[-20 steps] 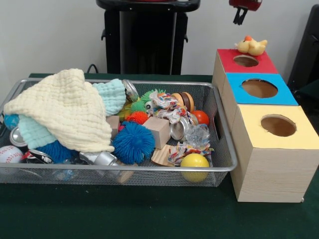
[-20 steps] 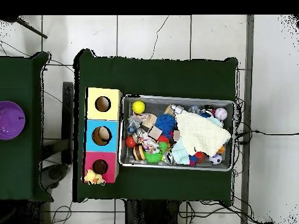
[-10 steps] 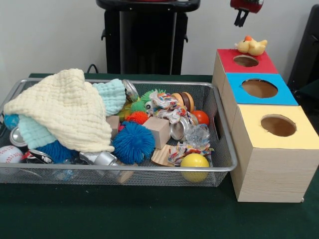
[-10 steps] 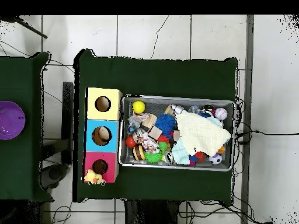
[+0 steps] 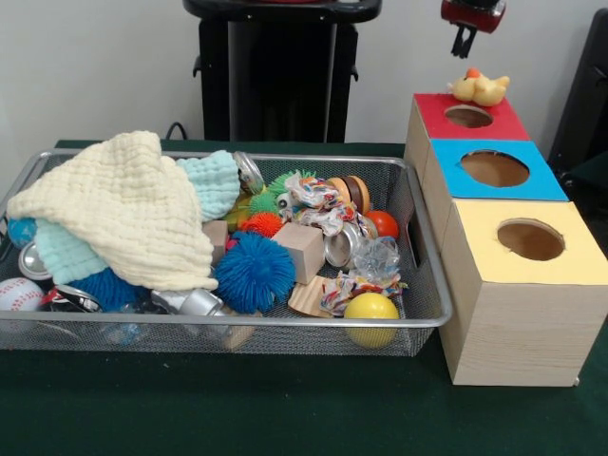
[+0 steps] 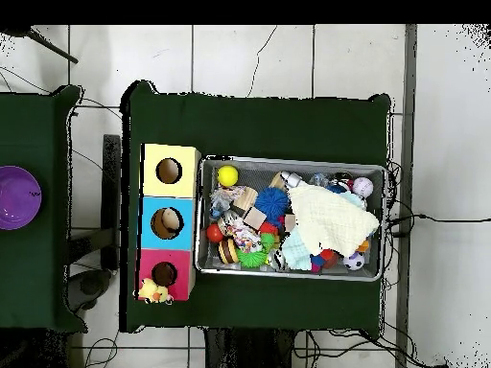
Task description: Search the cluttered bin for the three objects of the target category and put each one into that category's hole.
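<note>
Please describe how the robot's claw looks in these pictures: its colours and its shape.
Only the lowest part of the claw shows, at the top edge of the front view. It has a glossy red housing with a dark underside, and two thin black fingers pointing down from it. No cables or markings can be seen. The overhead view does not show the arm at all.

A green-covered table (image 5: 285, 418) carries, below the raised gripper (image 5: 465, 43), a three-holed wooden box (image 5: 503, 237), and just beside that a wire mesh bin (image 5: 423, 285) of clutter.
</note>
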Robot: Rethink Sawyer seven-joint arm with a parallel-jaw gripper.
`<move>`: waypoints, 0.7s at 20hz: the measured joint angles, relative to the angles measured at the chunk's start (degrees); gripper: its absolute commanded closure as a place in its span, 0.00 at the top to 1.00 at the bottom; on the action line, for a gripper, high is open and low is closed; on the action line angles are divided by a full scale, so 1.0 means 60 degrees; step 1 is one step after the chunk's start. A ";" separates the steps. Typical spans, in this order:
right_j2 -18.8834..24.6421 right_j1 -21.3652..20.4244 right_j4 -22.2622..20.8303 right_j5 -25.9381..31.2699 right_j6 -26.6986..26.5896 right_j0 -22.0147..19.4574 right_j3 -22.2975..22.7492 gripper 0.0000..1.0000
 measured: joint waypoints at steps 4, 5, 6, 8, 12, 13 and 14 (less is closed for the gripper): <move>0.0237 0.0151 -0.0329 -0.0445 0.0622 -0.0226 -0.0001 0.00; 0.0273 0.0185 -0.0394 -0.0531 0.0763 -0.0247 0.0000 0.00; 0.0288 0.0201 -0.0427 -0.0568 0.0836 -0.0253 -0.0001 0.00; 0.0320 0.0252 -0.0565 -0.0650 0.1077 -0.0256 -0.0001 0.00; 0.0361 0.0323 -0.0762 -0.0654 0.1314 -0.0267 -0.0001 0.00; 0.0372 0.0335 -0.0793 -0.0654 0.1336 -0.0272 -0.0001 0.00; 0.0424 0.0374 -0.0917 -0.0654 0.1373 -0.0304 -0.0001 0.00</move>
